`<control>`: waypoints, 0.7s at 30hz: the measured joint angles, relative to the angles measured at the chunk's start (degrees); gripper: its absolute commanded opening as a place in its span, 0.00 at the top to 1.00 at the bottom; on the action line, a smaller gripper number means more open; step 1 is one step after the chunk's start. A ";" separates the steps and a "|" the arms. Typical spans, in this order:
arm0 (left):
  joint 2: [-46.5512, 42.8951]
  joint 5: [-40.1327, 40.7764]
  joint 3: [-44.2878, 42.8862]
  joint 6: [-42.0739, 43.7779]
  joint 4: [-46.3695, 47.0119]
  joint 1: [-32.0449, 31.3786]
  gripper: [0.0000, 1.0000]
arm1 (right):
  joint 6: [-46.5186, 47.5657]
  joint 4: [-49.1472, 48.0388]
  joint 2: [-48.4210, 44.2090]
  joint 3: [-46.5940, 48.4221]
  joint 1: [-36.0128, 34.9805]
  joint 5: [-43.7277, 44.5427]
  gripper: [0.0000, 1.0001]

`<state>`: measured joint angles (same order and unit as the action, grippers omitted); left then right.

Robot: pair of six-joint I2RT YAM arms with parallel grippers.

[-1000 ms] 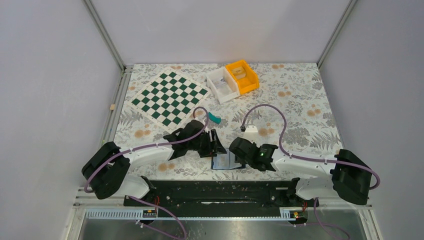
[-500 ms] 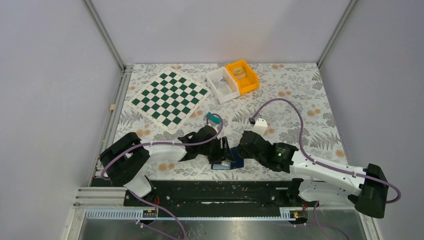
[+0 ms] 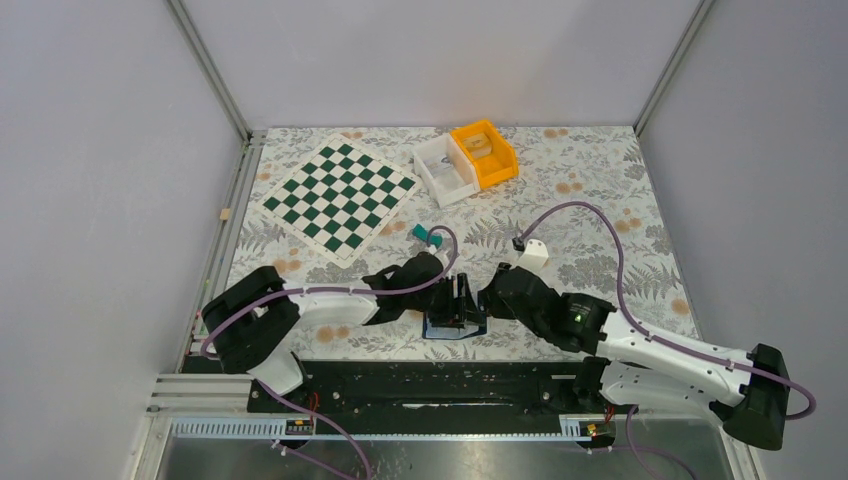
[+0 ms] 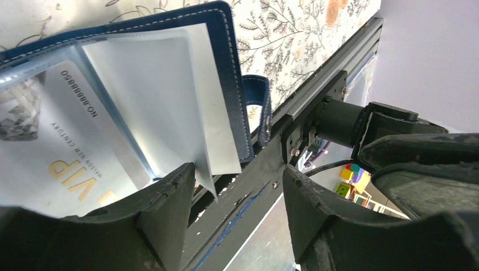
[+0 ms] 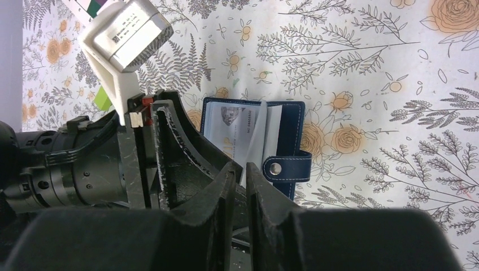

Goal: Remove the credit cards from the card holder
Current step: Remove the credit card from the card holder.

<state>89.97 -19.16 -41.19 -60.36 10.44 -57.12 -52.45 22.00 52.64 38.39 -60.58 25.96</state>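
Observation:
The card holder (image 3: 455, 328) lies open on the floral table near the front edge, its snap tab (image 5: 288, 168) pointing to the right. A whitish card (image 4: 68, 147) printed "VIP" sits in its clear sleeves, and one pale leaf (image 4: 169, 101) stands up from the fold. The card also shows in the right wrist view (image 5: 233, 127). My left gripper (image 3: 458, 298) is open over the holder's right half, with one finger (image 4: 164, 220) low against the card. My right gripper (image 3: 488, 300) is shut, and its tips (image 5: 242, 172) are just before the raised leaf. I see nothing between them.
A green and white chessboard (image 3: 338, 195) lies at the back left. A white bin (image 3: 445, 170) and an orange bin (image 3: 484, 152) stand at the back middle. A small teal block (image 3: 430, 237) lies behind the left gripper. The black front rail (image 3: 440, 380) runs just below the holder.
Both arms have shifted to the right. The left gripper has moved over the open holder. The right arm has raised its gripper at the holder's right side.

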 measured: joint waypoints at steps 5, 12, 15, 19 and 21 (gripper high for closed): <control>0.04 0.61 -1.27 0.68 0.04 -1.16 0.42 | -0.15 0.02 -2.84 -1.46 0.00 0.46 0.80; 1.38 1.99 -1.31 1.66 2.05 -3.48 0.42 | 1.03 -0.13 -2.03 -1.86 4.13 -0.39 0.80; 1.77 2.69 -1.14 2.16 3.15 -4.24 0.42 | 1.95 -1.22 -1.46 -1.95 6.73 -2.56 0.81; 2.69 3.17 -1.11 2.82 4.26 -4.72 0.43 | 2.25 -5.44 -0.59 -2.99 10.95 -7.80 0.85; 3.23 3.41 -1.07 3.23 4.61 -4.76 0.44 | 2.05 -8.24 0.50 -4.55 12.90 -10.88 0.86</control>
<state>93.21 -15.75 -42.26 -57.12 15.05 -61.89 -50.39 13.76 53.15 33.85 -47.68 15.07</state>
